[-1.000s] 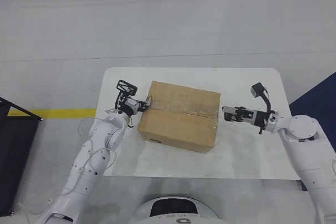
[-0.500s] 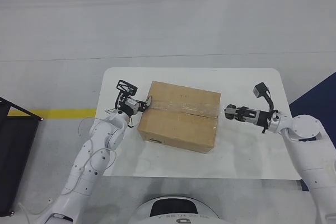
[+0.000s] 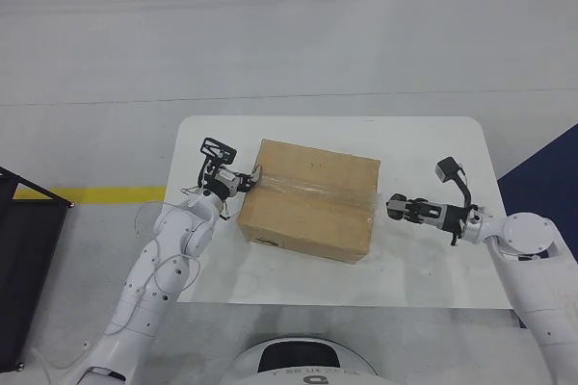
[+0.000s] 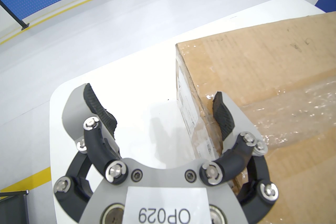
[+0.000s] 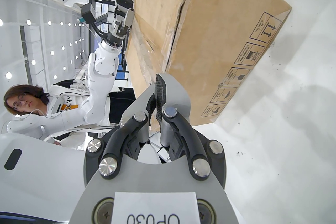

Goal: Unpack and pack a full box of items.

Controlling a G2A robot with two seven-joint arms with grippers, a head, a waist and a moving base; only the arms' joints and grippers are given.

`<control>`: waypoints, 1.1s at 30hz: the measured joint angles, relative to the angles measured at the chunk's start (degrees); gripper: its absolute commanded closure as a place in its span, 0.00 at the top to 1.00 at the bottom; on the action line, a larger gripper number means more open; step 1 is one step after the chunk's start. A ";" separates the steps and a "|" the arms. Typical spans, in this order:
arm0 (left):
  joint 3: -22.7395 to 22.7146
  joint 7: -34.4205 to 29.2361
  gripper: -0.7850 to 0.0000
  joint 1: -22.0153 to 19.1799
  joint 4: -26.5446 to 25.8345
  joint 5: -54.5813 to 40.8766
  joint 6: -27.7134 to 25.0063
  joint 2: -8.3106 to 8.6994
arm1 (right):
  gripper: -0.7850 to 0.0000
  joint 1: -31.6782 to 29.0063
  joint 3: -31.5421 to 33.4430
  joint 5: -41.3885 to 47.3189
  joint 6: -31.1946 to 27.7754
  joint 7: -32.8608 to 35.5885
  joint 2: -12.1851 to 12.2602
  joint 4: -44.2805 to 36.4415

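A closed brown cardboard box (image 3: 311, 198), its top seam taped over, sits on the middle of the white table (image 3: 424, 144). My left gripper (image 3: 248, 179) is open at the box's left end, astride the upper edge: one finger (image 4: 223, 117) lies on the taped top (image 4: 275, 72), the other (image 4: 101, 110) hangs over bare table. My right gripper (image 3: 392, 206) is shut with nothing in it, a short way off the box's right end (image 5: 210, 33). Its pressed-together fingertips (image 5: 158, 93) point at the middle of that end.
Bare tabletop (image 3: 433, 269) lies to the right of the box and along the front edge. A dark frame (image 3: 10, 241) stands on the floor left of the table, beside a yellow floor line (image 3: 96, 194).
My right gripper has drawn back from the box's right end, moving toward the front and slightly right. The left gripper and the box have stayed put.
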 measured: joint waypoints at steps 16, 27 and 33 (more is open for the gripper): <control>0.00 0.00 1.00 0.00 0.00 0.00 0.00 0.00 | 0.00 2.30 -1.96 -0.70 0.05 0.83 -0.15 3.72; 0.00 0.00 1.00 0.00 0.00 0.00 0.00 0.00 | 0.89 1.91 -2.23 -1.53 0.78 0.70 -0.02 4.02; 0.00 0.00 1.00 0.00 0.00 0.00 0.00 0.00 | 1.00 1.57 -2.09 -1.31 0.83 0.38 0.04 3.84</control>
